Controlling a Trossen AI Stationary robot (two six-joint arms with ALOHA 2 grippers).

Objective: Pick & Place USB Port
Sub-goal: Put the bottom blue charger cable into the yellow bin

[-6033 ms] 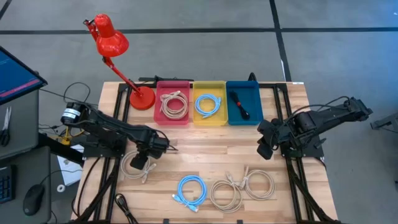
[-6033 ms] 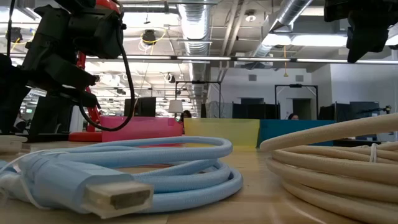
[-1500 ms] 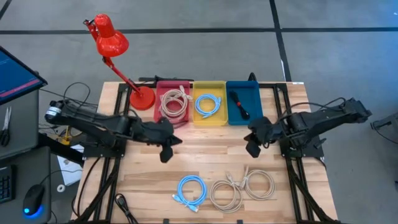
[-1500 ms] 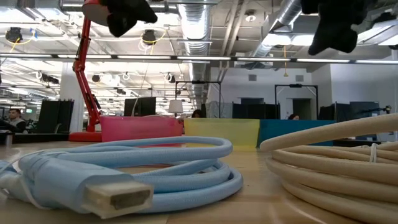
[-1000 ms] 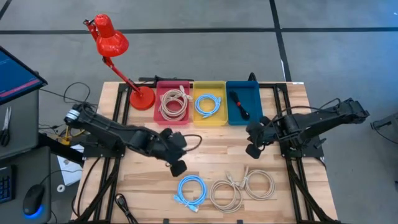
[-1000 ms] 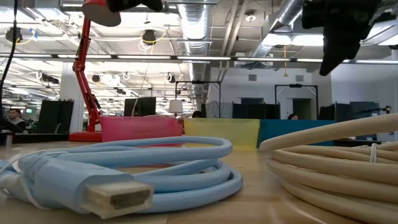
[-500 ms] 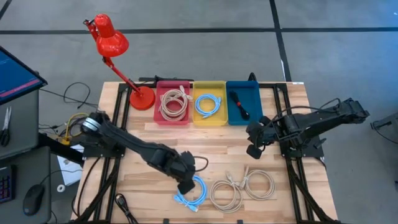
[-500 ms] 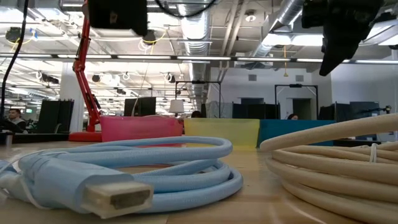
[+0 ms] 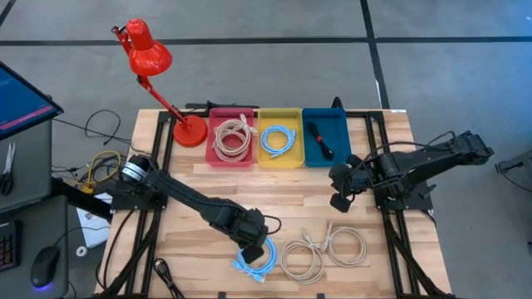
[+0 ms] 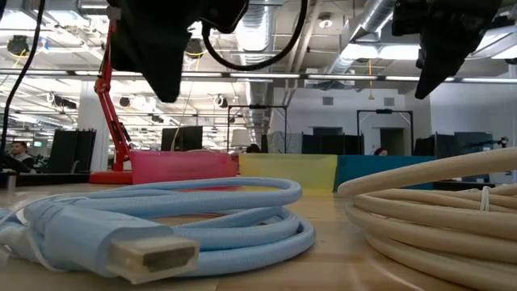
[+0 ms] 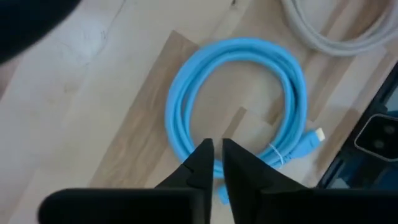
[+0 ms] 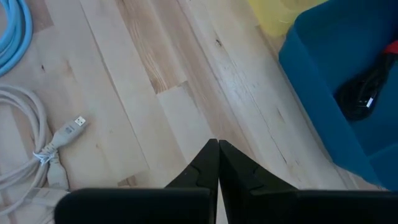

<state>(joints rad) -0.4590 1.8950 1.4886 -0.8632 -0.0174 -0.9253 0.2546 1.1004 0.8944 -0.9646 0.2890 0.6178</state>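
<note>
A light-blue coiled USB cable [image 9: 259, 259] lies flat near the table's front edge, its plug [image 11: 316, 134] pointing out of the coil; it fills the foreground of the low view [image 10: 170, 222]. My left gripper [image 9: 253, 251] hangs over the coil's near-left part, pointing steeply down, its fingertips [image 11: 216, 151] a narrow gap apart and above the cable; the low view shows it [image 10: 166, 85] well off the table. My right gripper [image 9: 339, 200] waits shut [image 12: 217, 147] above bare wood at mid-right.
Two beige cable coils [image 9: 303, 259] [image 9: 347, 247] lie right of the blue one. At the back stand a red bin [image 9: 231, 111] with beige cables, a yellow bin [image 9: 279, 111] with a blue cable, a blue bin [image 9: 325, 111] with a black item, and a red lamp [image 9: 150, 56].
My left gripper has swung from the table's middle toward the near edge and to the right, coming down and tipping more steeply downward until it stands over the blue coil. The cable has not moved.
</note>
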